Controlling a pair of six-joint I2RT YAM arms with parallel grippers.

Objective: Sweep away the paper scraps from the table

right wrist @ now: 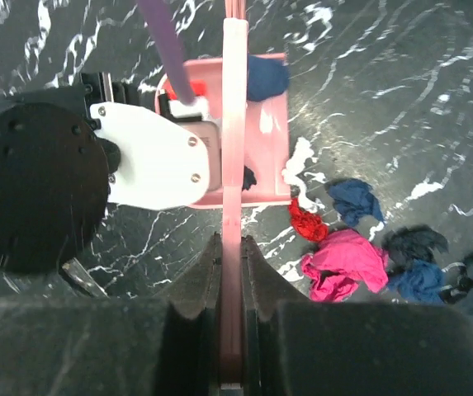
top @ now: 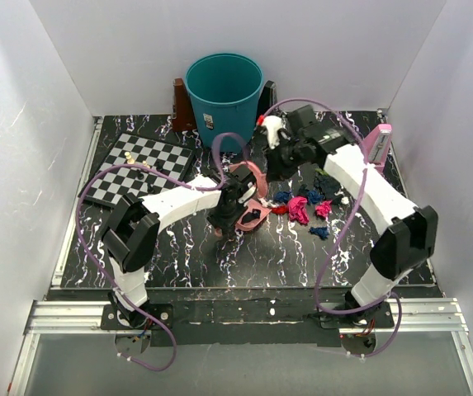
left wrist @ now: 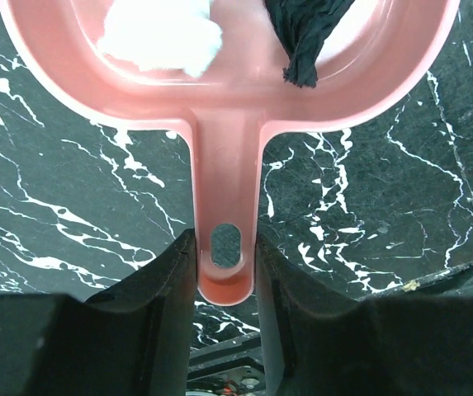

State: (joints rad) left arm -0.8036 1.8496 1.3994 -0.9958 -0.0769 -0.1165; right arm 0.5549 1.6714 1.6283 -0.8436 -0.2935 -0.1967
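My left gripper [left wrist: 226, 247] is shut on the handle of a pink dustpan [left wrist: 228, 124], held low over the table [left wrist: 71, 206]. A white wad [left wrist: 162, 33] and a dark wad [left wrist: 306, 41] lie in the pan. My right gripper [right wrist: 232, 247] is shut on the thin pink handle of a brush [right wrist: 234, 124], above the dustpan [right wrist: 269, 140]. Paper scraps lie just beside the pan's mouth: red [right wrist: 309, 223], magenta [right wrist: 345, 262], dark blue [right wrist: 356, 200] and white [right wrist: 300, 169]. In the top view the scraps [top: 302, 208] lie right of the dustpan [top: 254, 216], below and to the right of the right gripper [top: 290, 153].
A teal bin [top: 224, 87] stands at the back centre. A chessboard [top: 141, 169] with small pieces lies at the back left. A pink box-like object [top: 378, 144] stands at the back right. White walls enclose the table on three sides.
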